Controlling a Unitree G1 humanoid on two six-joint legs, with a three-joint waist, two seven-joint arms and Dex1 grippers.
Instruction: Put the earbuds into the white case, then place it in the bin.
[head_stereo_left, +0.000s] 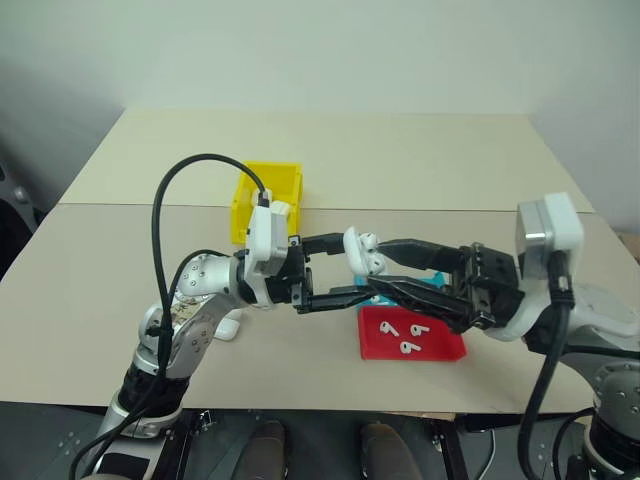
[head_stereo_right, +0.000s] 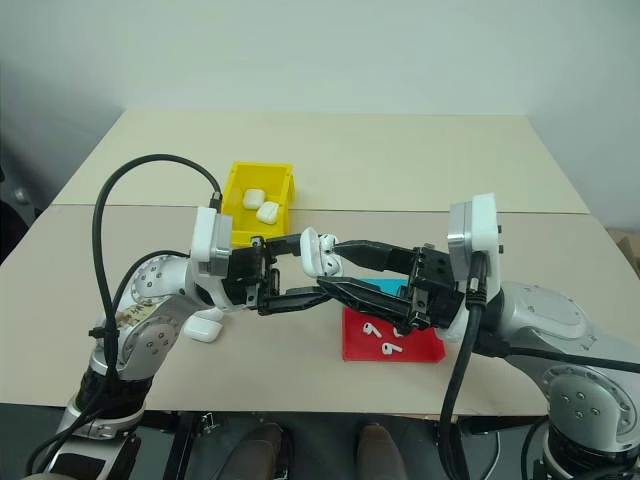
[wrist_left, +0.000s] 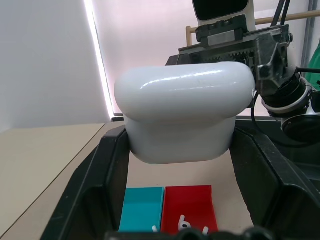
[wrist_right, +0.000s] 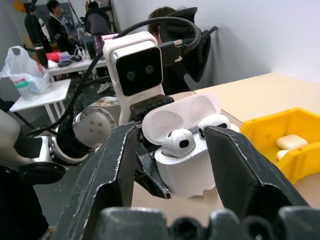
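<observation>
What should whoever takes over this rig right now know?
Left gripper: shut on the open white case, held up over the table.
Right gripper: fingers open on either side of the case.
Done: two earbuds sit in the case; the bin already holds two closed cases.
Left: close the lid, put this case in the bin. Three more earbuds lie in the red tray; another case lies on the table.

Pale beige table (head_stereo_left: 400, 150) against a plain white wall (head_stereo_left: 320, 50); cluttered white desks (wrist_right: 35, 92) beyond.
</observation>
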